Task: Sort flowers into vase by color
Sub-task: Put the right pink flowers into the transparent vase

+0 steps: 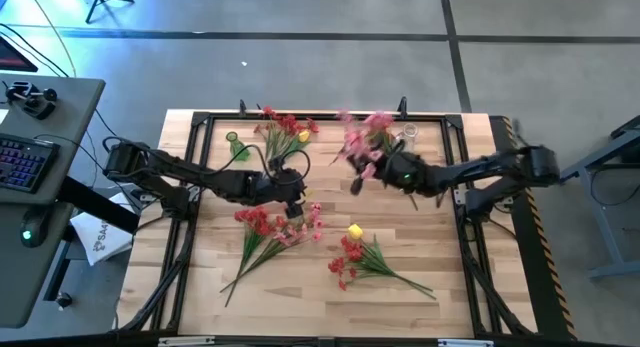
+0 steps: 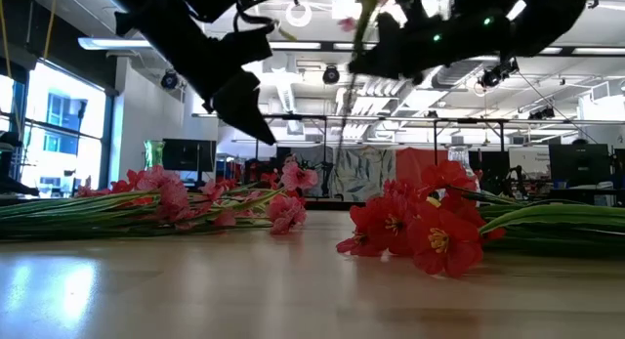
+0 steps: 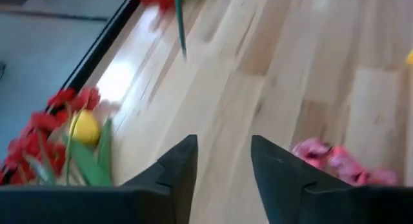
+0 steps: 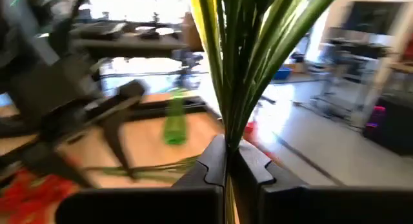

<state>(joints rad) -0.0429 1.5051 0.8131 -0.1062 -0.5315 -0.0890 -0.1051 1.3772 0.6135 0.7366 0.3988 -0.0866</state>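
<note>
My right gripper (image 1: 385,172) hangs over the far right part of the table, shut on a spray of pink flowers (image 1: 365,137) beside a clear vase (image 1: 408,135). My left gripper (image 1: 295,209) is open above the table's middle, over a bundle of red and pink flowers (image 1: 268,225) lying flat. In the left wrist view the open fingers (image 3: 222,143) stand over bare wood, with pink blossoms (image 3: 335,161) to one side and red blossoms with a yellow bloom (image 3: 84,126) to the other. A red bunch with a yellow bloom (image 1: 358,255) lies near the front. Another red bunch (image 1: 285,127) lies by a green vase (image 1: 233,140). My right gripper pinches the pink spray's bunch of green stems and leaves (image 4: 233,114) between its two fingers. The spray is lifted clear of the table. Its blossoms (image 1: 372,125) point toward the far edge, and its stem shows high in the low view (image 2: 363,17).
A black frame (image 1: 200,122) runs along the table's edges. Bare wood shows at the near left and near right. In the low view, red blossoms (image 2: 420,227) and long green stems (image 2: 78,210) lie low across the table. A desk with a keyboard (image 1: 25,157) stands to the left.
</note>
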